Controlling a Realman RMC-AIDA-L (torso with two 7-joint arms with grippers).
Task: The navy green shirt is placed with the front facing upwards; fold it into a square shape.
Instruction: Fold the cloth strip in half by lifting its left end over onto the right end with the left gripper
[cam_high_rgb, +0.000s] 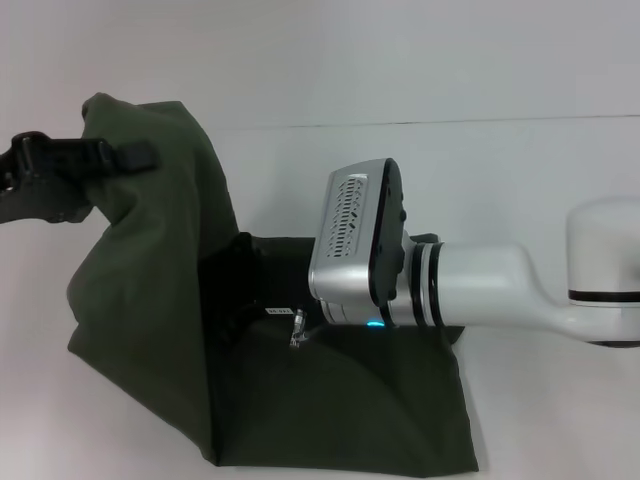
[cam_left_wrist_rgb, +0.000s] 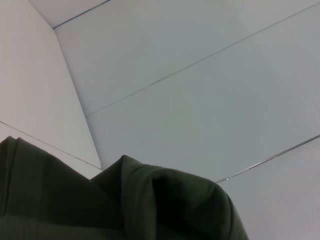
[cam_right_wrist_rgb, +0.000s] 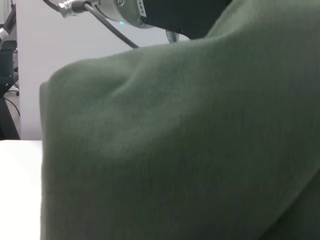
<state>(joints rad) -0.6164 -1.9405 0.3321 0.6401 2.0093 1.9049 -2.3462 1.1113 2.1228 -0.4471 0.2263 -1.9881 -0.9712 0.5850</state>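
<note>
Green shirt (cam_high_rgb: 330, 400) in left end effector (cam_high_rgb: 125, 155)

No lettering can be read; a small pale tag (cam_high_rgb: 277, 313) on the right gripper is illegible.

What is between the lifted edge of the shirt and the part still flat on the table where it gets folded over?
The right arm reaches across the flat part of the navy green shirt, its wrist low over the cloth. The left gripper holds the lifted edge above and to the left, so the fold's path crosses that wrist.
</note>
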